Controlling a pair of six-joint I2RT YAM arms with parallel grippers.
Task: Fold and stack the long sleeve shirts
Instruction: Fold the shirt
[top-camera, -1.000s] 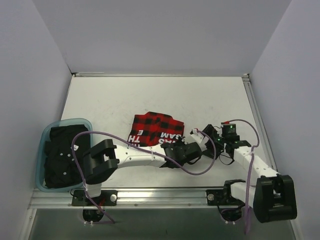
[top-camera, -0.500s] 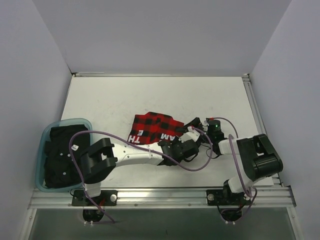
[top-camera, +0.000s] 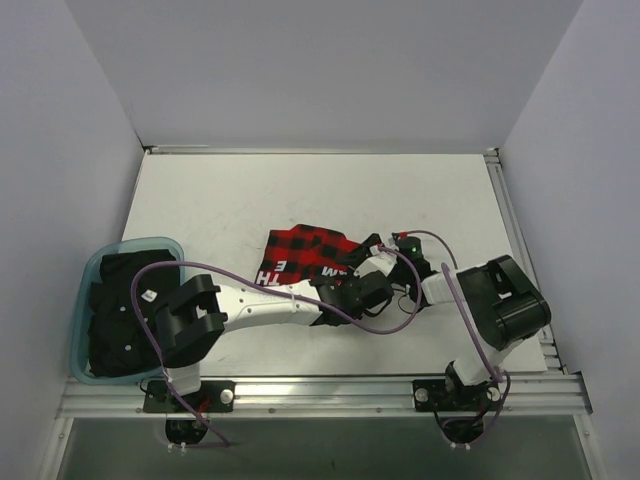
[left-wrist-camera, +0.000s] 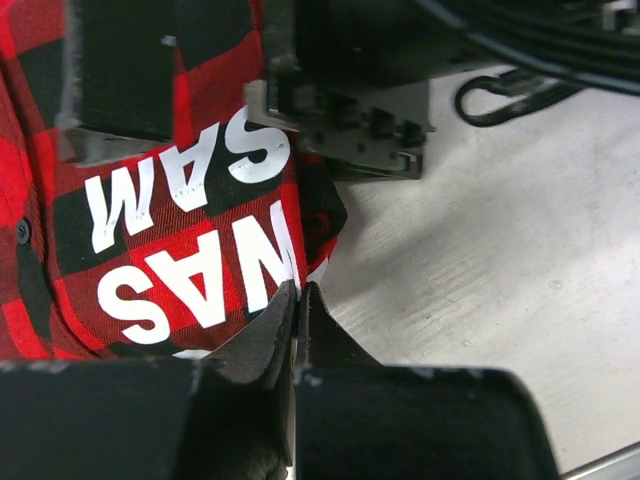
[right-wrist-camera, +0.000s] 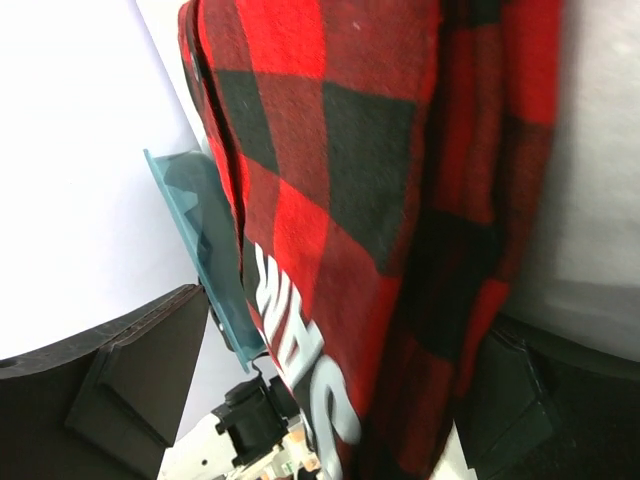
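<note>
Flannel shirt (left-wrist-camera: 180, 230) is met at its hem by the left gripper (left-wrist-camera: 298, 300): jaws are pressed fully together, tips touching the cloth edge just below the white lettering (left-wrist-camera: 190, 250). Whether fabric is actually caught between the tips cannot be told. To the left of the tips the red-and-black check is seen lying flat; to their right, bare table (left-wrist-camera: 500, 280).

Right gripper (right-wrist-camera: 320, 400) is spread wide, nothing clamped. One finger (right-wrist-camera: 130, 380) is seen on each side of the shirt, so the cloth edge sits between the open jaws. No contact with the pads can be confirmed. The same lettering is seen running down between them.

In the top view both grippers are found at the shirt's right-hand end, the right one (top-camera: 375, 250) just beyond the left one (top-camera: 338, 287), close together. The shirt (top-camera: 305, 250) is laid out mostly flat at mid-table, extending away from both tools to the left.

A teal bin (top-camera: 100, 260) holding dark garments (top-camera: 125, 310) is placed well apart from the left gripper, beside the left arm's base. Purple cables (top-camera: 400, 330) are looped over both arms.
</note>
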